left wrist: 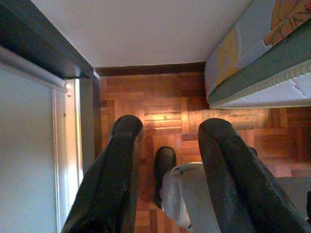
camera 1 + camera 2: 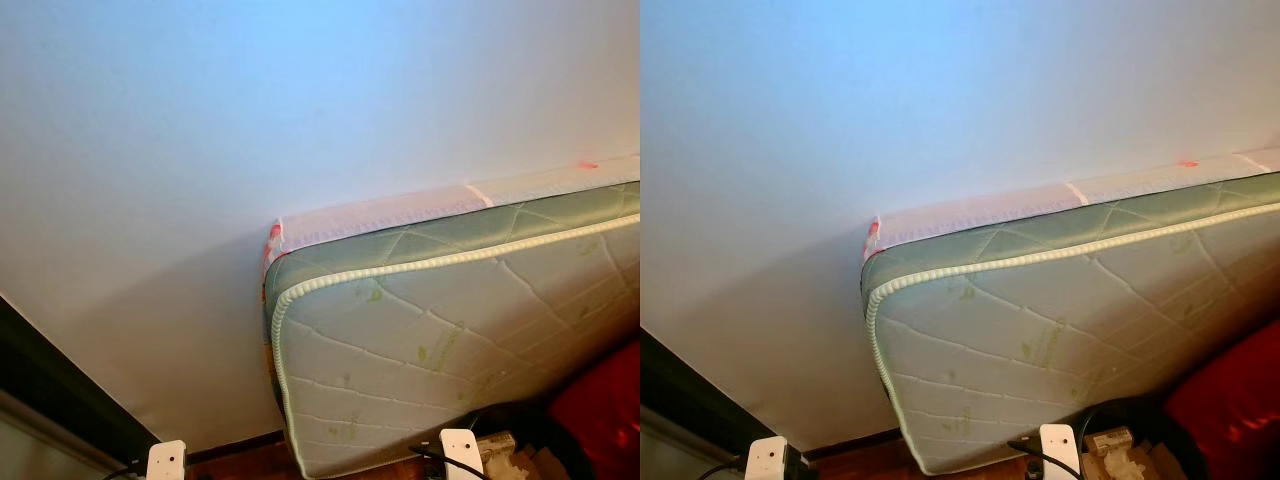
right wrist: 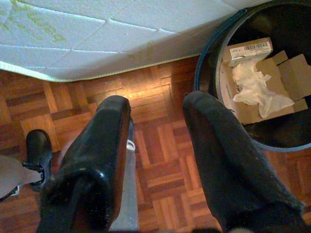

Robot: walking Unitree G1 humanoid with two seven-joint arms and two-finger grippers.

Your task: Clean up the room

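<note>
A quilted mattress [image 2: 450, 350] with green piping stands on its edge against a white wall [image 2: 250, 120]. Left gripper [image 1: 167, 145]: fingers apart, holding nothing, above a wooden parquet floor [image 1: 146, 97] near a dark door frame [image 1: 43, 46]. Right gripper [image 3: 155, 126]: fingers likewise apart and empty, over the same floor just beside a round bin [image 3: 209, 63] (it contains cardboard boxes [image 3: 250, 51] and crumpled white paper [image 3: 255, 90]). The bin sits at the mattress's lower edge. A red object [image 2: 605, 410] lies at right.
</note>
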